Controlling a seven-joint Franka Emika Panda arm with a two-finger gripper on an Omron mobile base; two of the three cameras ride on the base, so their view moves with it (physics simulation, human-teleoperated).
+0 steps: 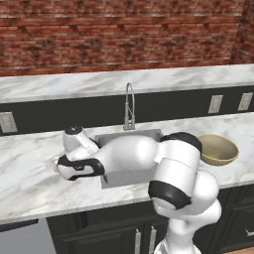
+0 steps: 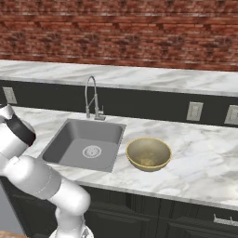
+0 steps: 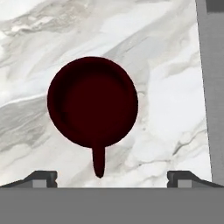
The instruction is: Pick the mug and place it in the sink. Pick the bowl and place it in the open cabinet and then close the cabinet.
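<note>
The mug (image 3: 92, 101) sits upright on the white marble counter (image 3: 166, 65), seen from straight above in the hand view: a dark red ring with a dark inside, a little left of centre in the frame. Its handle (image 3: 99, 162) sticks out toward the bottom edge, ending between the two fingers (image 3: 43, 178), whose tips rise at the lower left and lower right corners. The fingers stand wide open and grip nothing; the gap between them is broader than the mug's body.

What the coming grasp turns on, as I judge it: the mug lies directly ahead of the open fingers, along the hand's line of sight, but its body is off toward the left tip. The handle points back at the hand, across the closing line, so the fingers would close on the handle, not on the round body.

Along the right edge of the hand view runs a grey strip, likely the wall of the sink (image 1: 130, 158). In the left base view the hand hangs over the counter at centre left, just beside the sink. The bowl (image 2: 148, 154) rests on the counter on the sink's other side.
</note>
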